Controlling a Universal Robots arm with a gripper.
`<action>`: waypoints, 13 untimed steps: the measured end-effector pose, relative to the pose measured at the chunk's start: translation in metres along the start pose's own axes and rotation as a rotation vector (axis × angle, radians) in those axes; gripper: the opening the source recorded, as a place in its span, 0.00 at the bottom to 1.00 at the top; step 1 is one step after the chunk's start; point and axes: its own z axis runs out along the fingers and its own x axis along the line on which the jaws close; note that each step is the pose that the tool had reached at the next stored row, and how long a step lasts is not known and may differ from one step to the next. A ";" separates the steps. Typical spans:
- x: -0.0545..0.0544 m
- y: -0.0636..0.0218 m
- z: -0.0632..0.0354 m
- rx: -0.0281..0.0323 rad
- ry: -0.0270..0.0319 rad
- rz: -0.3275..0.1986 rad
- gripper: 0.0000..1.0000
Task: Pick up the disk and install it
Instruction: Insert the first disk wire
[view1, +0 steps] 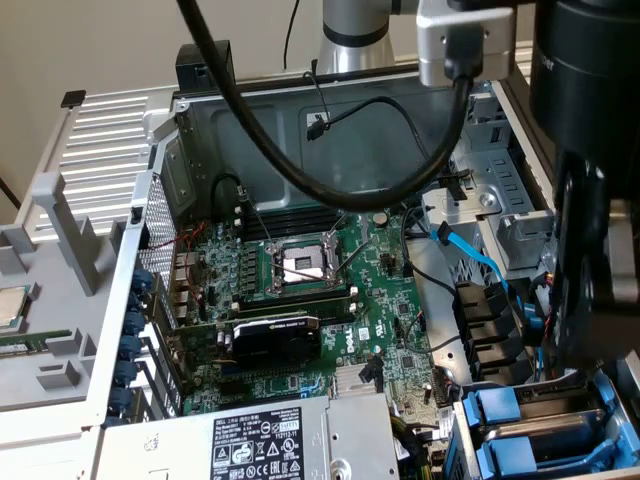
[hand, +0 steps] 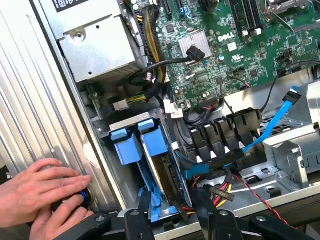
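Disk: on edge in the drive bay, right between the jaws; 1 spare blue carrier just beside it.
Why so: probably because the bay's slot takes it edge-first.
Jaws: straddling the disk's end; clamped or released, cannot tell.
Hands: 2, left of the jaws, outside the case, holding a small dark object.

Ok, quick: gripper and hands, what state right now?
Gripper: cannot be told; poised at the disk.
Person's hands: closed around a small dark object.
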 end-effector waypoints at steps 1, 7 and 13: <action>0.002 0.0003 0.0002 -0.0002 -0.0011 -0.004 0.49; 0.003 0.0010 0.0026 -0.0001 -0.0173 -0.097 0.49; 0.003 0.0019 0.0073 -0.0009 -0.0354 -0.205 0.49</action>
